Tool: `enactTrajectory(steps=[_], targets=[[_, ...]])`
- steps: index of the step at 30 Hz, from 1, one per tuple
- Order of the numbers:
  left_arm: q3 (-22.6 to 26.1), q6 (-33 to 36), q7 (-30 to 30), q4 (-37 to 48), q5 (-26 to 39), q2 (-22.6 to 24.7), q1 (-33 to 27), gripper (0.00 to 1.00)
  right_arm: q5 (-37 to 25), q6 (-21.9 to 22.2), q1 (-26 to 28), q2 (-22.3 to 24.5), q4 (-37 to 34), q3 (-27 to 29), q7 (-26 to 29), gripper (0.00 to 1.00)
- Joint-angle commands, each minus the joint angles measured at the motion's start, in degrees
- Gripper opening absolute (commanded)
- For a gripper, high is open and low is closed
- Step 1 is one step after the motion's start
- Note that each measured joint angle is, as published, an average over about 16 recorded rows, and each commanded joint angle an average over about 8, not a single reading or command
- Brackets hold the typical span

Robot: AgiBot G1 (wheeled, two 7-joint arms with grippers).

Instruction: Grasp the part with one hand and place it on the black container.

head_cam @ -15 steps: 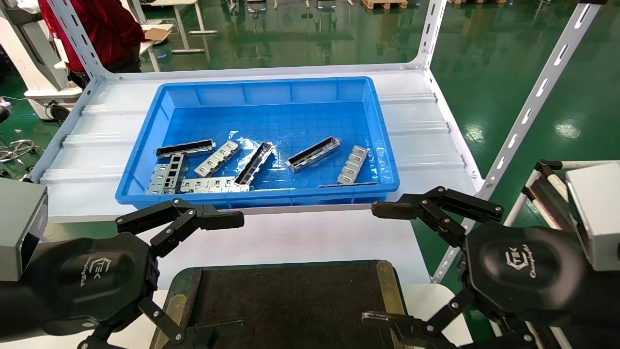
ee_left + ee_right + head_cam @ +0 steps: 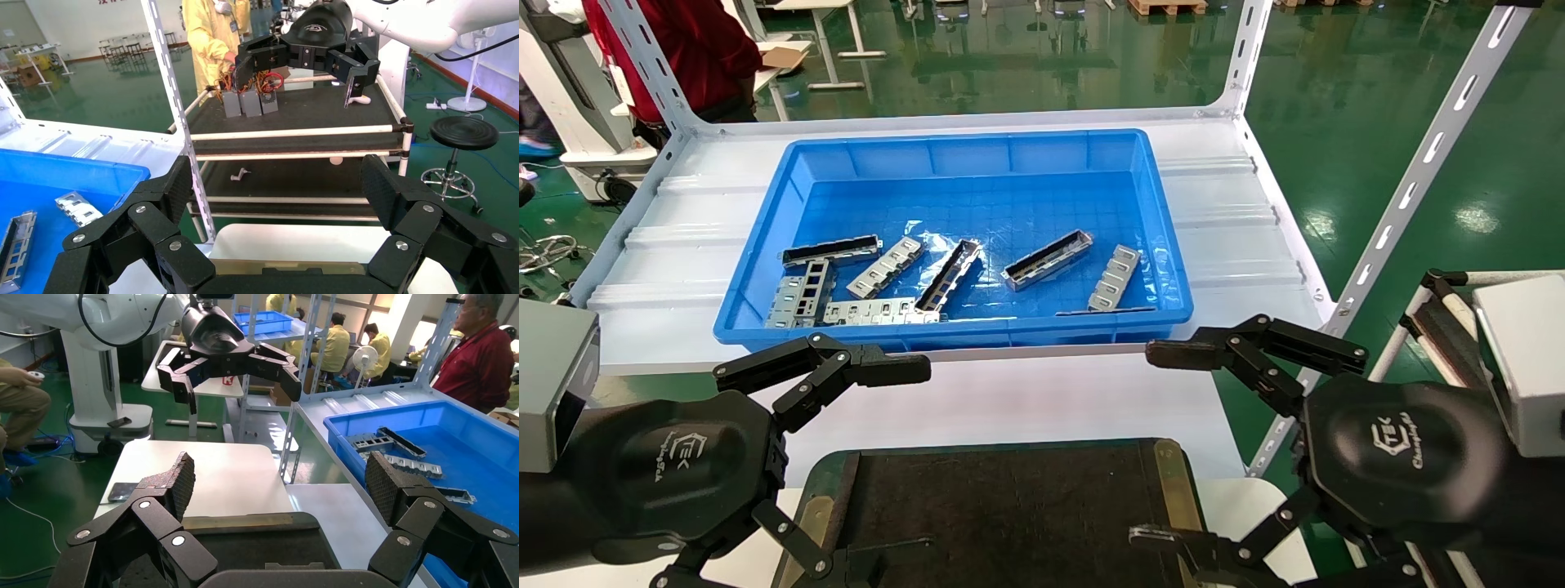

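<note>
Several silver parts lie in the blue bin [image 2: 977,155]; one U-channel part [image 2: 1046,260] lies near the bin's middle, and others lie to its left [image 2: 887,267] and right [image 2: 1115,278]. The black container [image 2: 1009,506] lies at the near edge, between the two hands, with nothing on it. My left gripper [image 2: 899,465] is open and empty over the container's left end. My right gripper [image 2: 1148,445] is open and empty over its right end. The left wrist view shows the open left gripper [image 2: 275,190] and the right wrist view shows the open right gripper [image 2: 281,481].
The bin sits on a white shelf [image 2: 1238,220] with perforated uprights [image 2: 1418,171] at its right corner. A pipe-frame cart [image 2: 1442,318] stands to the right. A person in red [image 2: 674,49] stands at the far left. The container rests on a white table [image 2: 202,471].
</note>
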Motion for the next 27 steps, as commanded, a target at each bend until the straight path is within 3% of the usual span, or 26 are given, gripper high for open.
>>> enactTrajectory(steps=[1,27], targets=[[0.00,0.00,0.00,0.00,0.00,0.00,0.00,1.00,-0.04,-0.03,-0.02,-0.03,0.01,0.06,0.03,1.00],[0.29,-0.60,0.16,0.97,0.78,0.56,-0.65,1.00,-0.11,-0.11,-0.02,-0.10,-0.06,0.18,0.07,1.00]])
